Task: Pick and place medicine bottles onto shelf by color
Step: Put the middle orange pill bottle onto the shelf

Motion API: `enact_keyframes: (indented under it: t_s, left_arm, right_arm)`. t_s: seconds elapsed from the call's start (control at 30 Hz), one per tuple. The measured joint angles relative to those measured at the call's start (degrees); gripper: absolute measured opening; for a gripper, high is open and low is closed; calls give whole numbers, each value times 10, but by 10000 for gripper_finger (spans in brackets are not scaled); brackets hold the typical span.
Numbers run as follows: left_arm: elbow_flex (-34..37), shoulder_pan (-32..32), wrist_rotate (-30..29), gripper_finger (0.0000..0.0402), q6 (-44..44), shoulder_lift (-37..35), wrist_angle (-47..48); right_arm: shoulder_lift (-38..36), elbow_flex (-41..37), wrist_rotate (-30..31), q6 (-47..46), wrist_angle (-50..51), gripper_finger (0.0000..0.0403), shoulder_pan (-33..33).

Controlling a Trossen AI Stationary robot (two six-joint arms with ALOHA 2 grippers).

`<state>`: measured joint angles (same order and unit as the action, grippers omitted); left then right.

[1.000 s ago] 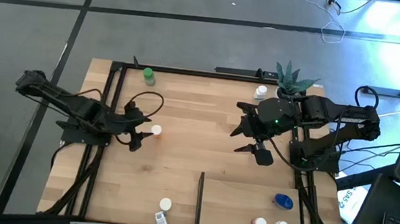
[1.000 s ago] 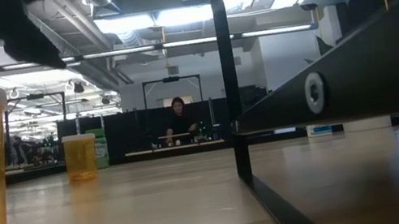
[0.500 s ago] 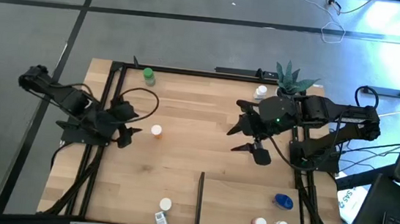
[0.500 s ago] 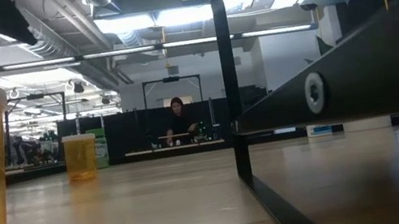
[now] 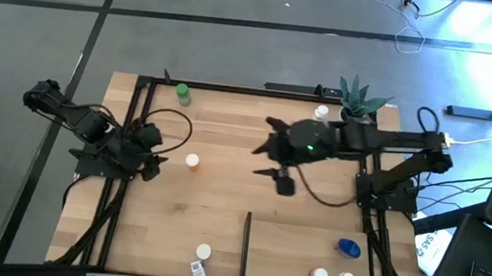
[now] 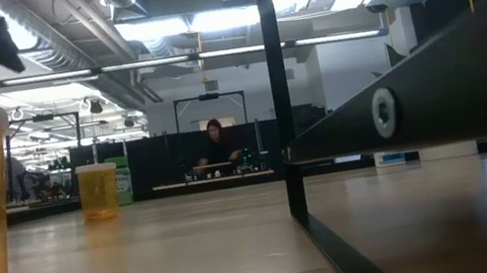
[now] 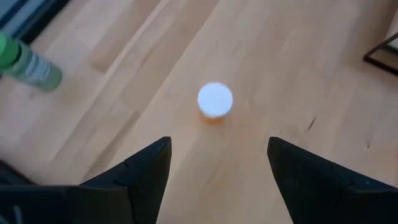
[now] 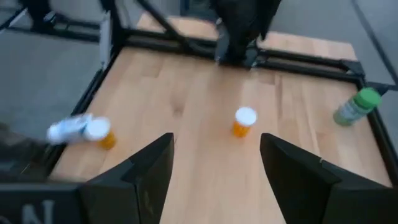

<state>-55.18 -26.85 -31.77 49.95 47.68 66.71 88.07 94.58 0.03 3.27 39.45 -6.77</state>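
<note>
High view: on a light wood table (image 5: 221,208), a white-capped orange bottle (image 5: 191,161) stands upright between two dark arms. The left gripper (image 5: 155,159) sits just beside it near the table's left rail, fingers spread wide and empty. The right gripper (image 5: 271,159) reaches in from the other side, well apart, also wide and holding nothing. A sound pick would likely centre the bottle between the fingers, descend straight, and close below the cap so it does not tip

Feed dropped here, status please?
Both grippers open, empty. Left gripper beside orange bottle. Right gripper mid-table, facing it. Nothing between.
</note>
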Motion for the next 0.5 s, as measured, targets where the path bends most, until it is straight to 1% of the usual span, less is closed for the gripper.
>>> enact_keyframes:
  t_s: [0.1,0.23,0.3,0.4,0.5]
  left_arm:
    - [3,0,23,261,18,0,12]
    - [33,0,38,261,42,0,9]
    - [52,0,51,261,60,0,8]
    - [78,0,58,261,84,0,-8]
    - [86,0,58,261,99,0,-8]
  right_arm:
    - [39,20,-8,6,-24,241,19]
    - [111,95,-14,16,-14,241,36]
    - [149,141,-39,17,6,241,45]
    - [208,211,-94,18,32,241,59]
    - [263,267,-136,19,39,241,67]
